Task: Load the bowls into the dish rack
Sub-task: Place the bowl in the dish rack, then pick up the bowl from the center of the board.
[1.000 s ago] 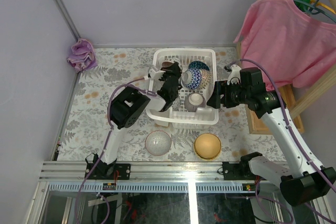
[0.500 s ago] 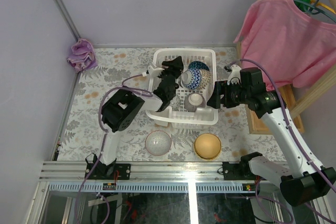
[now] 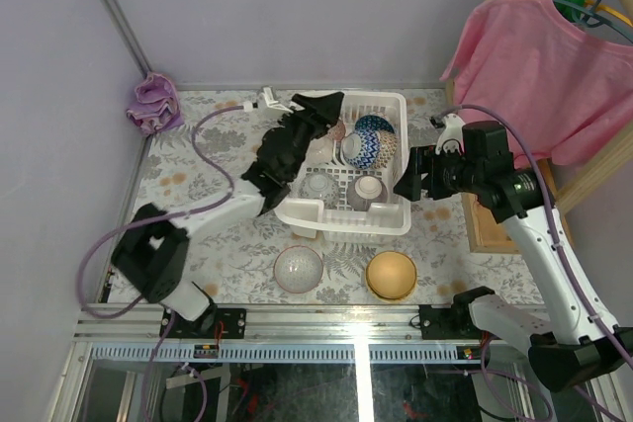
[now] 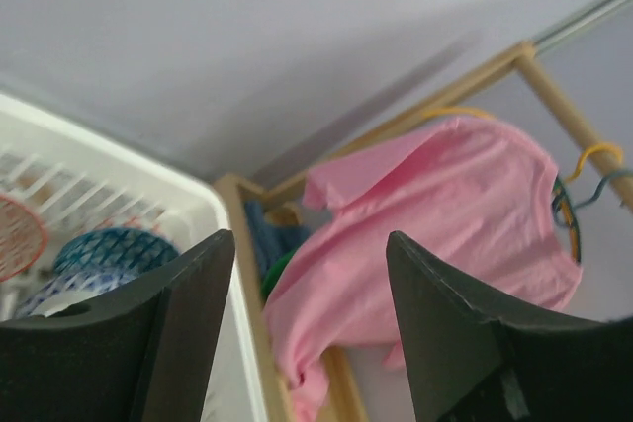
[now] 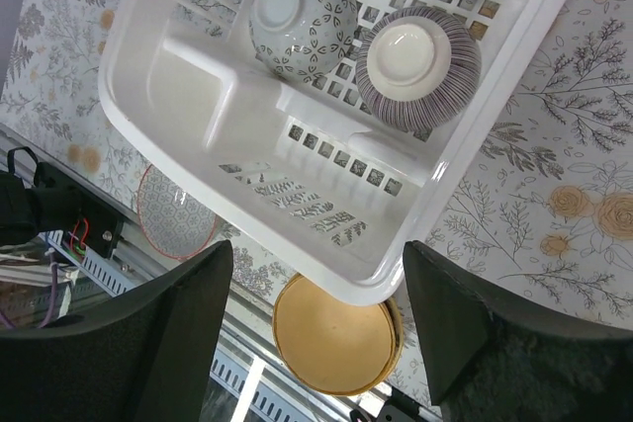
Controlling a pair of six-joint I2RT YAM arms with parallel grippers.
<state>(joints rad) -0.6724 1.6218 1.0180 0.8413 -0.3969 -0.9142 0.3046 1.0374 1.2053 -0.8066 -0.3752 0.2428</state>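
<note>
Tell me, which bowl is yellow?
The yellow bowl sits on the table at the rack's near side, right of the pale bowl. No other bowl is plain yellow.

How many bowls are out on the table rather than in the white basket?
2. A clear pink-rimmed bowl sits before the dish rack's near-left corner; a tan-yellow bowl lies right of it. A pale thing under the rack's edge might be another.
</note>
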